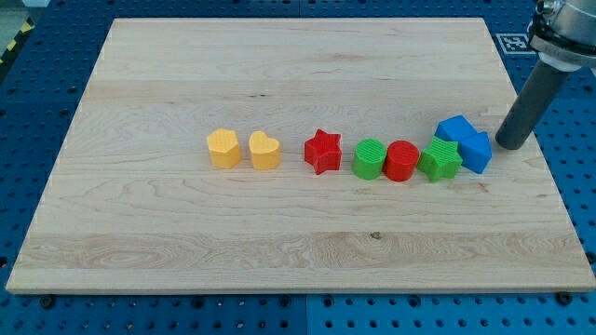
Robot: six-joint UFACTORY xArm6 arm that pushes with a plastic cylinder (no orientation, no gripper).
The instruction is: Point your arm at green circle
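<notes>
Green circle (370,159) beside red circle (401,161) — pale wood board (186,242).

We reach in from the view's top right corner, where the pale grey collar (562,37) of our arm is partly cut off by the frame edge. Below the collar our straight dark rod (531,102) runs downward, leaning a little so that its lower end lies further toward the view's left than its upper end. My tip (509,146) sits at the very bottom of the rod, down at the surface. Only this last stretch of our arm shows; the joints above it lie outside the frame.
</notes>
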